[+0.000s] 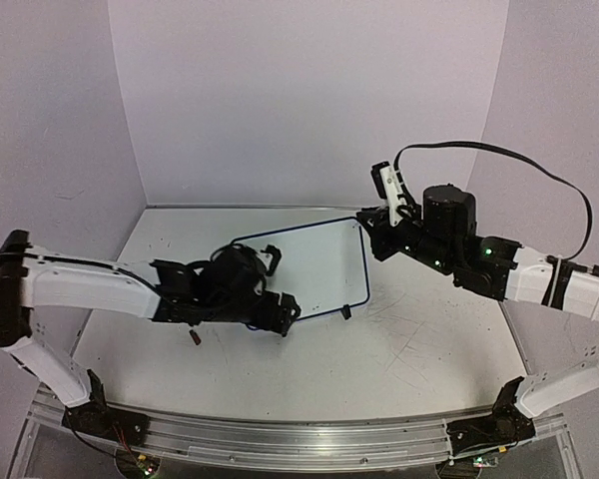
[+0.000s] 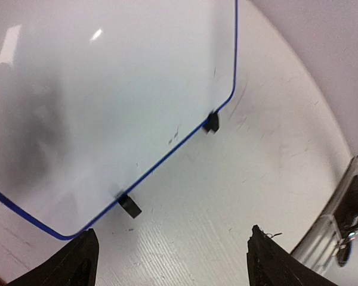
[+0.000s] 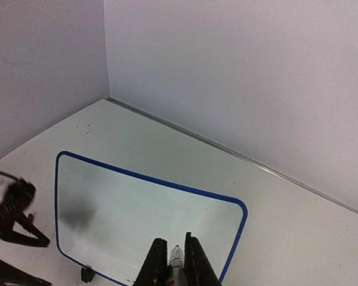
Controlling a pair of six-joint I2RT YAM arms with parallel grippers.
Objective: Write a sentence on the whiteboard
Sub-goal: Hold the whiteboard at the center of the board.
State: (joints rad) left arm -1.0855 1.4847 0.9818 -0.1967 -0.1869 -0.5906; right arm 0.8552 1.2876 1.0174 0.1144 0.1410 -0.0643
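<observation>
My left arm [image 1: 90,289] reaches in from the left, low over the scratched white worktop [image 1: 409,349]. My left claw [image 2: 170,265] stands wide open, black fingertips [image 2: 77,262] far apart with nothing between them. It hangs over bare worktop just beside the board's near edge. A small dark reddish item [image 1: 195,336] lies on the worktop near that arm, too small to identify.

The small white rectangular whiteboard with rounded corners and thin blue rim [image 1: 324,261] lies mid-worktop, skewed, between my two claws. In the top view my left wrist hides its near-left corner. Two small black feet [image 2: 130,206] sit on its near edge. The surface shows a grey smudge or shadow [image 3: 77,217] toward the left end and a few faint dark specks [image 2: 173,137].

My right claw [image 3: 176,271] is closed tight on a slim grey-white marker [image 3: 176,255], tip aimed toward the board. In the top view the claw sits by the board's far-right corner; whether it touches the board, I cannot tell. My right arm [image 1: 549,279] comes in from the right, with a black cable [image 1: 539,170] looping above it.
</observation>
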